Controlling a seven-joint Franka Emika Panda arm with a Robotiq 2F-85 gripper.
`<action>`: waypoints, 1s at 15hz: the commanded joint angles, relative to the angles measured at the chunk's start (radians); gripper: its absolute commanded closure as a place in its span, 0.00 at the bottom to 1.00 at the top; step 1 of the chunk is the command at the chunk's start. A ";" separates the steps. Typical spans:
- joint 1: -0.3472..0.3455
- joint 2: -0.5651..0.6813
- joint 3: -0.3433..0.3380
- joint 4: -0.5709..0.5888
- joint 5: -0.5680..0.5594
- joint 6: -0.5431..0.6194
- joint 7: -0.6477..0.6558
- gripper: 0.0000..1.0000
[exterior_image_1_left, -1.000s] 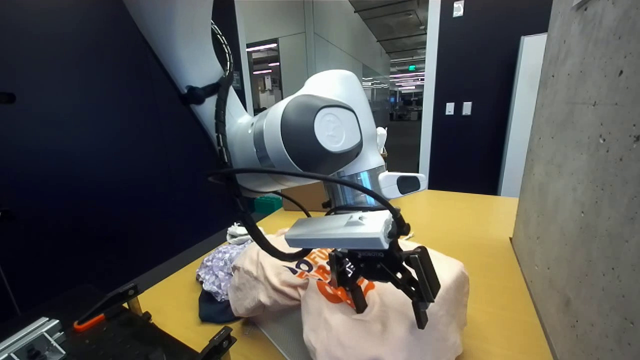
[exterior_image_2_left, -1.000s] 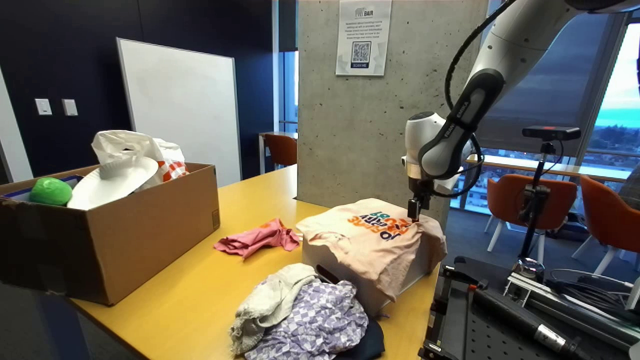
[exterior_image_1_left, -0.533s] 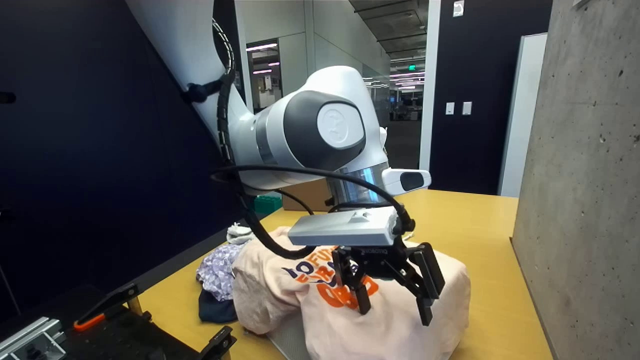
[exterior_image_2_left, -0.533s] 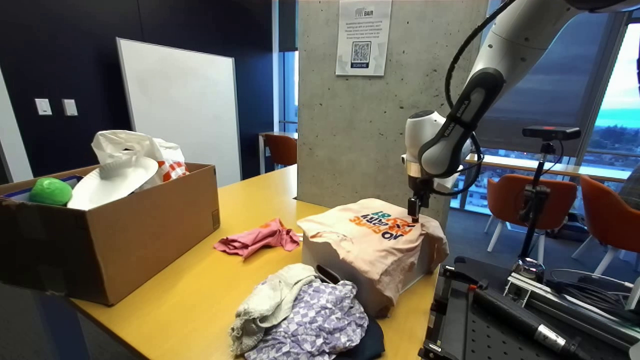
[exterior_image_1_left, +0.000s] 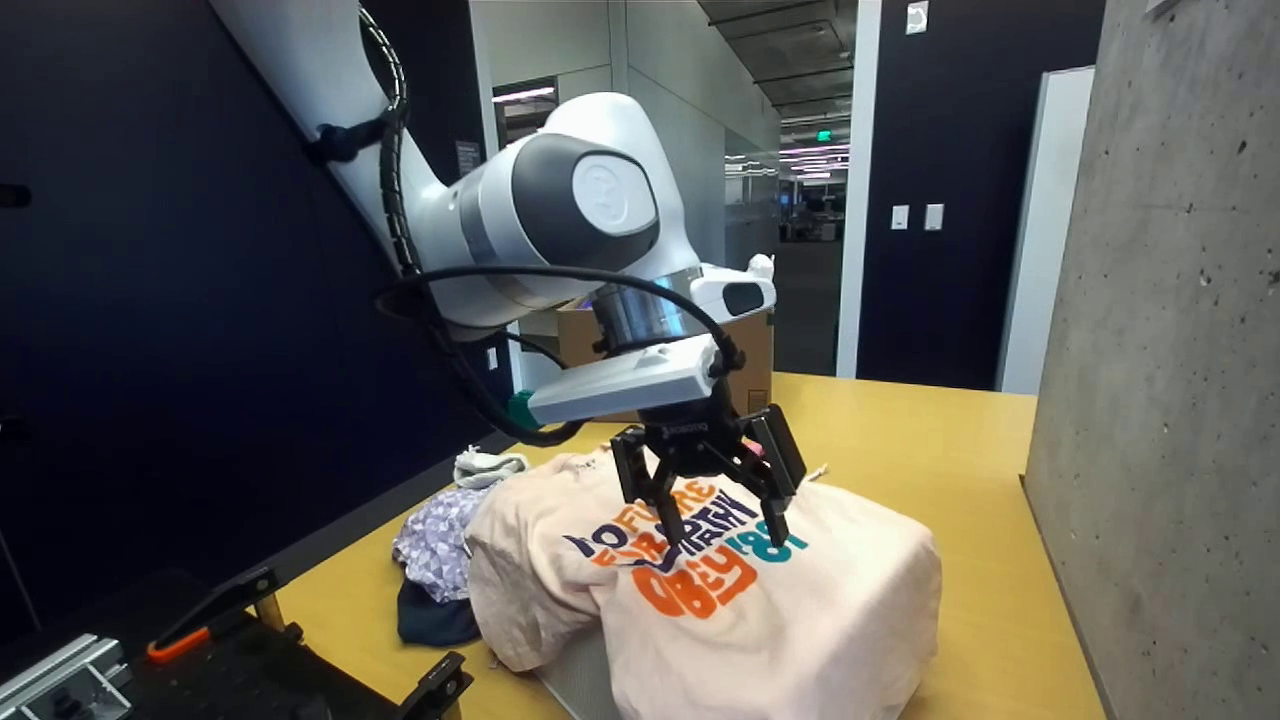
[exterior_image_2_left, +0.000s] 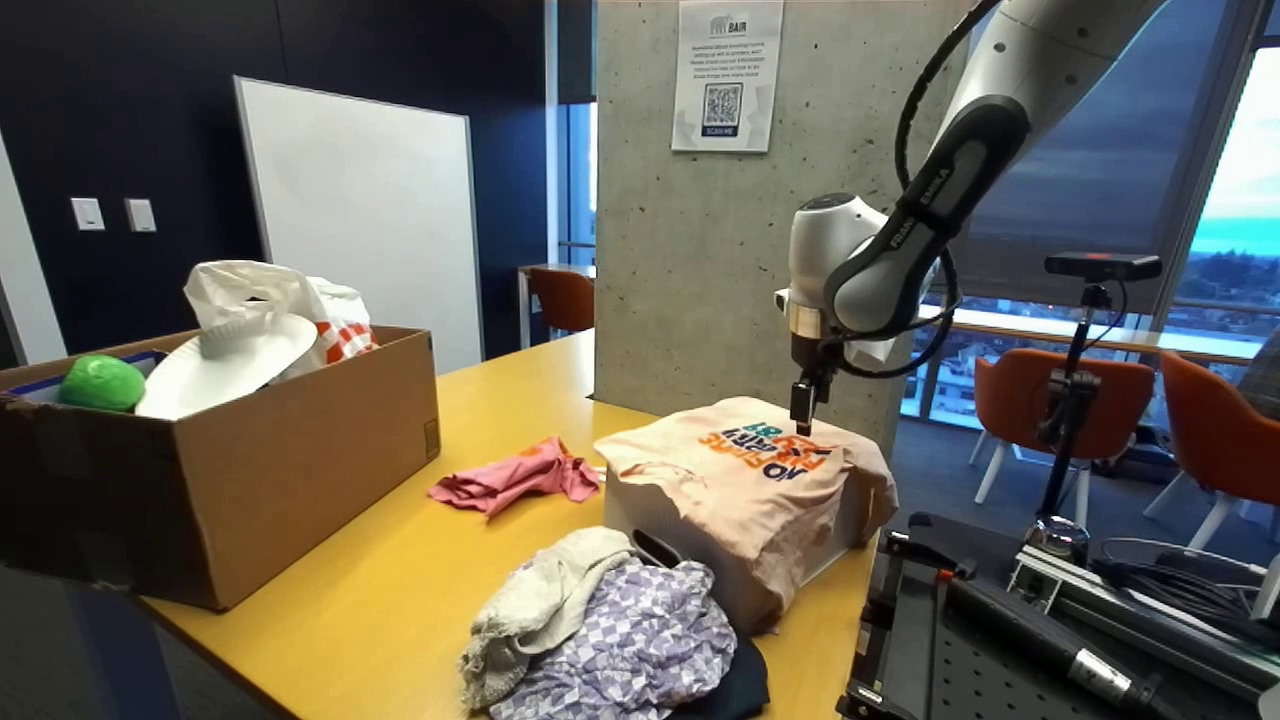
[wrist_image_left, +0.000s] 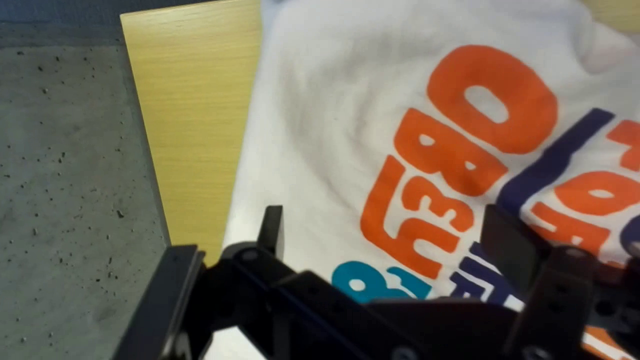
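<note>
A pale peach shirt (exterior_image_1_left: 800, 620) with orange, navy and teal lettering lies draped over a light box (exterior_image_2_left: 645, 515). The shirt also shows in an exterior view (exterior_image_2_left: 660, 440) and fills much of the wrist view (wrist_image_left: 320, 125). Its side hangs down in loose folds, and most of the box is hidden under it. My gripper (exterior_image_1_left: 724, 532) is open and empty, its fingers pointing down over the lettering. In the wrist view the gripper (wrist_image_left: 387, 235) has its fingers wide apart with only the shirt's flat print seen between them. The fingertips look just above the cloth; contact cannot be told.
A purple patterned cloth (exterior_image_2_left: 625, 630), a cream cloth (exterior_image_2_left: 550, 570) and a dark cloth (exterior_image_2_left: 735, 685) lie heaped beside the light box. A pink cloth (exterior_image_2_left: 520, 475) lies behind. A full cardboard box (exterior_image_2_left: 320, 480) stands on the yellow table (exterior_image_1_left: 985, 480). A concrete pillar (wrist_image_left: 75, 175) borders it.
My gripper has risen and moved back over the print, staying open. The lettering is less covered by it. The shirt shifted slightly early on and lies smoother near the print.
</note>
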 joint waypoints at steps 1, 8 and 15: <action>0.016 -0.018 0.012 -0.035 -0.008 -0.019 0.007 0.00; 0.052 -0.108 -0.013 -0.169 -0.048 -0.023 0.038 0.00; 0.030 -0.219 -0.054 -0.268 -0.165 -0.035 0.118 0.00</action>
